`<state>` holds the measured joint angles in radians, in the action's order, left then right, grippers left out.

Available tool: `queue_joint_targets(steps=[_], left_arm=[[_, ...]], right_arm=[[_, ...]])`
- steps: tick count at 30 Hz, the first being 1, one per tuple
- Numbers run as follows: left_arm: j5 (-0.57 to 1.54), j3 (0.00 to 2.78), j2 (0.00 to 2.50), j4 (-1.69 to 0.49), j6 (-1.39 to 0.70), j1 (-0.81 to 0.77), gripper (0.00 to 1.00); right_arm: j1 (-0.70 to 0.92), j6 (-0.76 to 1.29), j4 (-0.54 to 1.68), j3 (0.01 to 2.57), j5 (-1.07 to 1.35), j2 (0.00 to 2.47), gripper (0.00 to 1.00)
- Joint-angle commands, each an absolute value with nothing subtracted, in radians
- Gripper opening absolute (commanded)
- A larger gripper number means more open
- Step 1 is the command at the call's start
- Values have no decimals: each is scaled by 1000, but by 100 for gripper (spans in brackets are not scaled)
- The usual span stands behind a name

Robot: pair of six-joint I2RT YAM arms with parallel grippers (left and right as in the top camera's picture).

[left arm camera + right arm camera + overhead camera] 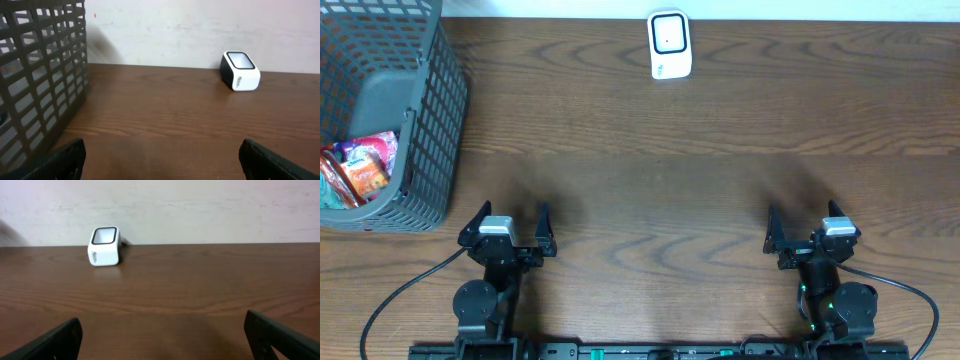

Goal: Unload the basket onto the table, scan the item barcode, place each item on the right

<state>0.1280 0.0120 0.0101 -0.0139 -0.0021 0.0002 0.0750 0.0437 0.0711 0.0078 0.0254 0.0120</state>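
My left claw (513, 212) spread wide and empty, my right claw (803, 214) the same, snack packets (360, 165) in the grey basket (432, 130) ahead and left of my left claw, white scanner (670, 44) far ahead on the table (650, 180)

Wood-grain table (720, 180), smooth, slight sheen; grey plastic lattice basket (432, 150) at left, matt; white plastic scanner (670, 45), far side, glossy; shiny crinkled wrappers (360, 168) in basket
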Motion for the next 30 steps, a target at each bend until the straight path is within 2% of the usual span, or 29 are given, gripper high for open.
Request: queue_joint_targets(steps=[1, 19, 23, 27, 30], left_arm=[[149, 4, 4, -60, 7, 6, 98], [158, 4, 4, -51, -11, 5, 98], [369, 4, 4, -35, -197, 3, 98], [506, 4, 4, 14, -262, 3, 98], [613, 4, 4, 155, -275, 3, 98]], right_arm=[[73, 36, 75, 6, 17, 6, 99], [73, 36, 75, 6, 17, 6, 99], [73, 36, 75, 6, 17, 6, 99], [73, 36, 75, 6, 17, 6, 99], [73, 36, 75, 6, 17, 6, 99]])
